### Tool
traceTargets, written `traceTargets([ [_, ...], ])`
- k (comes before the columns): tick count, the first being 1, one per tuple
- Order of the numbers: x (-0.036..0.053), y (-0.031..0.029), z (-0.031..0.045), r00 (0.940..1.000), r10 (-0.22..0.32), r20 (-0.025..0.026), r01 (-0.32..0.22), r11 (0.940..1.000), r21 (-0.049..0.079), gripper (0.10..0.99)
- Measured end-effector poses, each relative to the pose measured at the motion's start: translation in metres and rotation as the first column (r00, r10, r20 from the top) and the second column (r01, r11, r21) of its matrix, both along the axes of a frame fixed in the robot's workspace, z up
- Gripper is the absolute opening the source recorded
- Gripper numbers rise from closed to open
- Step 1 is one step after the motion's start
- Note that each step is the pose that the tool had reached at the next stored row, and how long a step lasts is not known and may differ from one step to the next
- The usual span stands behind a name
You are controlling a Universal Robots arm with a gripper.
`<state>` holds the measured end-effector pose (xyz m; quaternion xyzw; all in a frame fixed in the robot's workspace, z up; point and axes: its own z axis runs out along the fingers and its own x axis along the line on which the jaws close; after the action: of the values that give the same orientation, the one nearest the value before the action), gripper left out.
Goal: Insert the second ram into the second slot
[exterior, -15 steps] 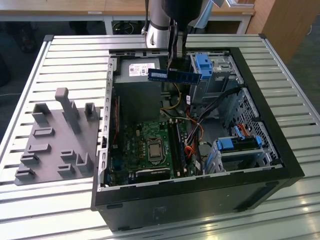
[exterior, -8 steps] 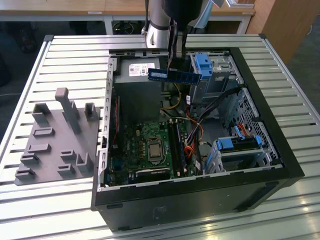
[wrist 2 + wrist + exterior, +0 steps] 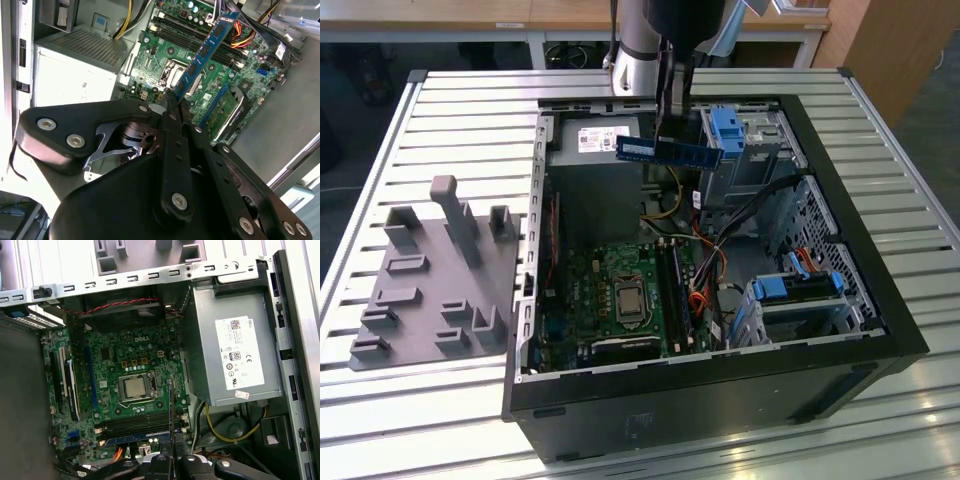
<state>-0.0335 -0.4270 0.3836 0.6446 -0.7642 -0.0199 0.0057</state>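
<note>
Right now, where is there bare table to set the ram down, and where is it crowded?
Bare slats of the table lie beyond the grey fixture, toward the far edge, and beside the case at the exterior view's right. Inside the case it is crowded: cables and blue brackets beside the motherboard. The gripper holds the ram over the case.

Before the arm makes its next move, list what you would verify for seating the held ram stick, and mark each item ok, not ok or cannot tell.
1. Hand shut on the second ram: ok.
2. Case open, motherboard exposed: ok.
3. Ram parallel to the memory slots: not ok, it looks crosswise.
4. Target slot empty: cannot tell.
5. Orange cables clear of the slots: cannot tell.
</note>
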Motion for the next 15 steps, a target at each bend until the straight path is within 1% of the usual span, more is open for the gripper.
traceTargets([
  [9, 0.0000, 0.0000, 0.0000, 0.9987, -0.051, 0.0000, 0.051, 0.9987, -0.001, 0.137],
  [15, 0.0000, -0.0001, 0.0000, 0.9974, -0.072, 0.0001, 0.072, 0.9974, -0.002, 0.137],
])
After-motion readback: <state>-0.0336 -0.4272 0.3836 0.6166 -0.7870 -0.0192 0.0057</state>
